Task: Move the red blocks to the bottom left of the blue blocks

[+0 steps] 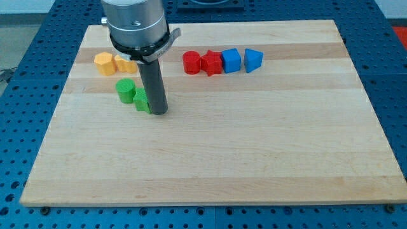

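A round red block [191,62] and a star-like red block [211,63] sit side by side near the view's top middle. Touching the star block on its right is a blue cube-like block [231,60], and a blue wedge-shaped block [253,60] lies just right of that. My tip [158,112] rests on the board well to the lower left of the red blocks, right beside a green block [142,101].
A second green block [126,90] lies upper left of the first. Two yellow-orange blocks [104,63] [125,64] sit at the view's top left, partly behind the arm. The wooden board [254,146] ends in edges on all sides.
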Tool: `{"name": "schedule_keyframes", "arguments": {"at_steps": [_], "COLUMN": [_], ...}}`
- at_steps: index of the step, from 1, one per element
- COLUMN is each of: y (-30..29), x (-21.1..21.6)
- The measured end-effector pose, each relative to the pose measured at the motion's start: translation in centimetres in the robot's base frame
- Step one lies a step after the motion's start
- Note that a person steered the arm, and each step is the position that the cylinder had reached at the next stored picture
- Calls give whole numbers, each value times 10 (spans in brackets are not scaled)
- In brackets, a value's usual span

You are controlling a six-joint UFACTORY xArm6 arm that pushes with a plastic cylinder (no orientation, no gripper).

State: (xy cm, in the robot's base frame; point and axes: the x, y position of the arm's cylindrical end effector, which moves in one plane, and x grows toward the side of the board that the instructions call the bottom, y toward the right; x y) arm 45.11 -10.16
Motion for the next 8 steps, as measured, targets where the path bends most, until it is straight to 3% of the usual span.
{"name": "schedule_keyframes", "arguments": {"at_steps": [4,5,6,8], "y": [1,41,40,-26], "x": [-4,-22,-28,-121]}}
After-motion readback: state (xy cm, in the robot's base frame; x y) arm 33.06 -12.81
